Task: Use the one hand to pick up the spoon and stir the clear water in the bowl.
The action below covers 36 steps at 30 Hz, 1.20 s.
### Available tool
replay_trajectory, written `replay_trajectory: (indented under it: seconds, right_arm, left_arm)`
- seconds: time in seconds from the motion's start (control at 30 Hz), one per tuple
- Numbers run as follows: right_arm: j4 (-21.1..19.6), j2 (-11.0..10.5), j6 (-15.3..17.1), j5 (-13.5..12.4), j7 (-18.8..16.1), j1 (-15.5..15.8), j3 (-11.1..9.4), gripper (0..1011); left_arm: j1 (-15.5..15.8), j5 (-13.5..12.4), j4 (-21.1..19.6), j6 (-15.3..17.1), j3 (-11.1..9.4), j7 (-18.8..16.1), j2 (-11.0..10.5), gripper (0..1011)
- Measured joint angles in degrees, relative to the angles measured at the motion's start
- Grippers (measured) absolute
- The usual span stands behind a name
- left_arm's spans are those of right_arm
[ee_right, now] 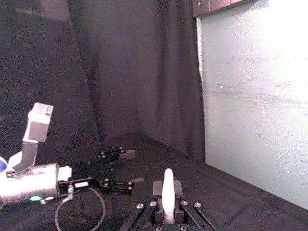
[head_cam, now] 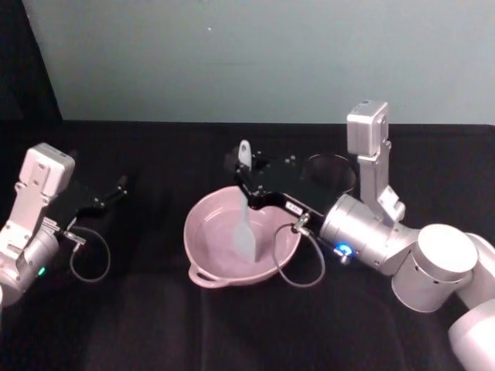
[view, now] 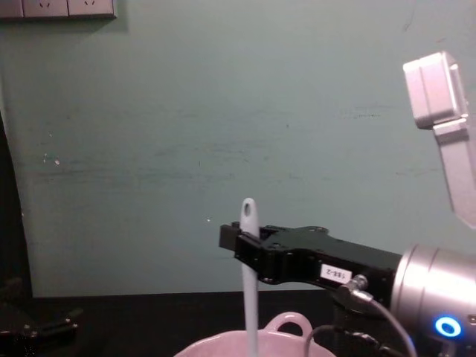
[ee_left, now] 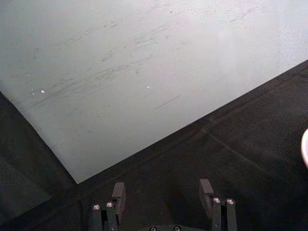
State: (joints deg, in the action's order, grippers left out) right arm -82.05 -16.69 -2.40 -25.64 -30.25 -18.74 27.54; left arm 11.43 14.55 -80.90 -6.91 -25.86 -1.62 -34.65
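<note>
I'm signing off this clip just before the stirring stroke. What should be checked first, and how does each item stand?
1. Grip: right gripper is shut on the spoon handle, just below its holed end. Ok.
2. Spoon pose: upright, blade down inside the bowl. Ok.
3. Blade in the water: the water level cannot be made out. Cannot tell.
4. Bowl seating: level on the table, loop handle toward the robot. Ok.
5. Left gripper: open and parked at the left, apart from the bowl. Ok.
6. Black cup: close behind the right arm, and the gap is hidden. Cannot tell.
</note>
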Motion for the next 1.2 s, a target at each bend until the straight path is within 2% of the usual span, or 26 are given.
replay_trajectory:
  seconds: [0.4, 0.6, 0.73, 0.97, 1.2]
  right_arm:
    - [2.3, 2.0, 0.1, -0.1, 0.0, -1.9, 2.6, 116]
    - [6.0, 4.6, -2.0, 1.0, 1.5, -3.9, 3.1, 116]
    - [8.1, 6.0, -2.9, 1.8, 2.5, -5.1, 3.0, 116]
    - [13.3, 8.7, -6.0, 4.5, 5.4, -7.3, 1.9, 116]
    - [16.1, 9.5, -8.4, 6.6, 7.1, -8.3, 0.3, 116]
  left_arm:
    - [0.0, 0.0, 0.0, 0.0, 0.0, 0.0, 0.0, 1011]
    - [0.0, 0.0, 0.0, 0.0, 0.0, 0.0, 0.0, 1011]
    - [0.0, 0.0, 0.0, 0.0, 0.0, 0.0, 0.0, 1011]
    - [0.0, 0.0, 0.0, 0.0, 0.0, 0.0, 0.0, 1011]
    - [0.0, 0.0, 0.0, 0.0, 0.0, 0.0, 0.0, 1011]
